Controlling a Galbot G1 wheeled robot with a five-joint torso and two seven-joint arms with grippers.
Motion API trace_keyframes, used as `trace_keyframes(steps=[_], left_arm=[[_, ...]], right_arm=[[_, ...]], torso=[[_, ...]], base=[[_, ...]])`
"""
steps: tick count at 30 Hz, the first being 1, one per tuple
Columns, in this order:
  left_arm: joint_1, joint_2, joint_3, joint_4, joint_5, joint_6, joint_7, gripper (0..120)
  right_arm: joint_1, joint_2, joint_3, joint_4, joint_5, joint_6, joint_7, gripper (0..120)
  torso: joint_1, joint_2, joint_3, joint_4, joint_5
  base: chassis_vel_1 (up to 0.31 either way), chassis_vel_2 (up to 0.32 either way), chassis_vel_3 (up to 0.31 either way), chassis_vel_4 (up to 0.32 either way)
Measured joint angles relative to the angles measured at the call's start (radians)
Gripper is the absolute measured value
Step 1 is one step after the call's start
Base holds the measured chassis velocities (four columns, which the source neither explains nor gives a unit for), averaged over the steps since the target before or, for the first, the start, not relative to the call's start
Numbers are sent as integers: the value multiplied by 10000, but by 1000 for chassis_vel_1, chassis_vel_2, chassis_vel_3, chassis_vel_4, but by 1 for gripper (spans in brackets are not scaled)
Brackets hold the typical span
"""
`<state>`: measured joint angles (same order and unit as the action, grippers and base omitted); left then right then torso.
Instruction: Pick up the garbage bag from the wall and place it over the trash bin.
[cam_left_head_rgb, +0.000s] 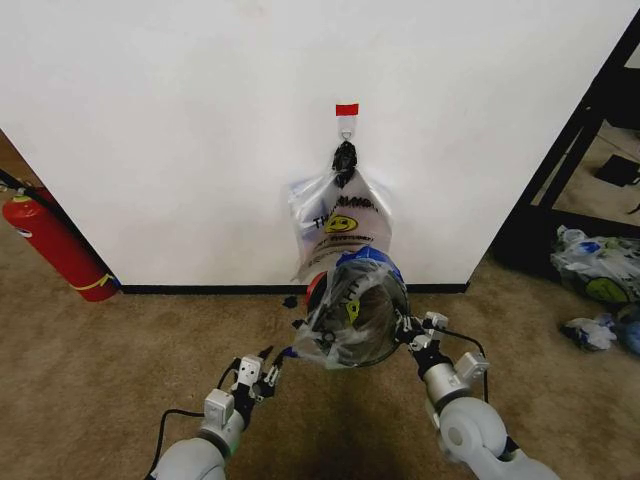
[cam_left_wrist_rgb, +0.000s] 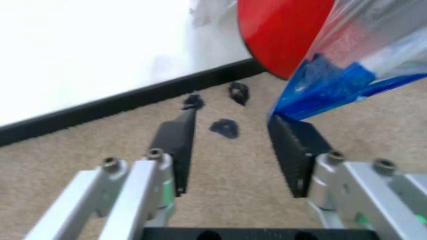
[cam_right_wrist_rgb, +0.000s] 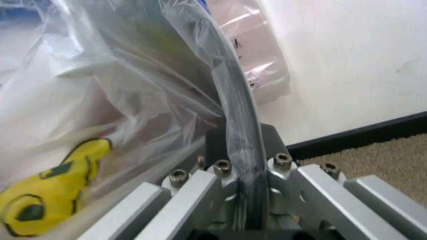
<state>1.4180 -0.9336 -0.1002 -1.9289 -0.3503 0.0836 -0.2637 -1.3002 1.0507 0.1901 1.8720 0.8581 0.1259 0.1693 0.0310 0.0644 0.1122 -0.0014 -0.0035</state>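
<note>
The garbage bag (cam_left_head_rgb: 345, 320), thin and clear with a yellow smiley, is stretched over the mouth of the black mesh trash bin (cam_left_head_rgb: 368, 318). The bin is held up close to the white wall (cam_left_head_rgb: 180, 120) and looks tilted, its red base (cam_left_wrist_rgb: 280, 30) showing. My right gripper (cam_left_head_rgb: 407, 328) is at the bin's right side. In the right wrist view that gripper (cam_right_wrist_rgb: 238, 150) is shut on the bin's rim with the bag's plastic (cam_right_wrist_rgb: 127, 95) over it. My left gripper (cam_left_head_rgb: 272, 360) is low at the bin's left, open (cam_left_wrist_rgb: 232, 145). A blue corner of the bag (cam_left_wrist_rgb: 333, 82) hangs just off one fingertip.
A thicker bunch of like bags (cam_left_head_rgb: 340, 215) with a black knot hangs from the hook (cam_left_head_rgb: 346, 128) under a red tape square (cam_left_head_rgb: 347, 108). A red fire extinguisher (cam_left_head_rgb: 55, 245) leans at the left. Black shelving (cam_left_head_rgb: 580, 150) and rubbish sacks (cam_left_head_rgb: 600, 270) are at the right. Black scraps (cam_left_wrist_rgb: 225, 128) lie on the carpet.
</note>
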Motion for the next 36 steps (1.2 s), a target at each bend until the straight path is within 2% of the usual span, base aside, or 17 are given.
trace_keyframes(steps=[1,3,5,9,10,15,21,24,29,36], left_arm=[[0,6,-3,20,41,-9,-33,46],[-3,20,-3,62,80,-62,-118,57],[-7,17,3,68,77,-120,-122,59],[-7,-55,87,5,-65,-739,588,79],[-7,-55,87,5,-65,-739,588,79],[-122,-115,60,172,105,-829,532,98],[-234,-123,51,494,495,-149,-453,100],[-367,-188,74,1059,857,61,-822,100],[-412,-212,69,1194,739,-127,-848,100],[-310,-175,59,681,587,-596,-416,100]], right_arm=[[0,2,8,3,10,0,0,0],[0,28,16,30,34,0,2,0],[0,37,16,43,38,0,4,0],[-35,99,-55,159,153,-33,26,0],[-35,99,-55,159,153,-33,26,0],[-82,44,-60,148,133,-94,-106,0],[-37,18,47,52,71,-75,-169,0],[12,66,55,76,111,-74,-163,0],[4,71,48,127,115,-70,-163,0],[-1,78,11,122,91,-48,-159,0]], torso=[[0,0,0,0,0],[0,0,0,0,0],[0,0,0,0,1],[0,0,0,0,1],[0,0,0,0,1],[0,0,0,0,0],[0,0,0,-1,0],[0,0,0,2,0],[0,0,0,0,1],[0,0,0,0,1]], base=[[0,0,0,0],[0,0,0,0],[0,0,0,0],[0,0,0,0],[0,0,0,0],[0,0,0,0],[0,0,0,0],[0,0,0,0],[0,0,0,0],[0,0,0,0]])
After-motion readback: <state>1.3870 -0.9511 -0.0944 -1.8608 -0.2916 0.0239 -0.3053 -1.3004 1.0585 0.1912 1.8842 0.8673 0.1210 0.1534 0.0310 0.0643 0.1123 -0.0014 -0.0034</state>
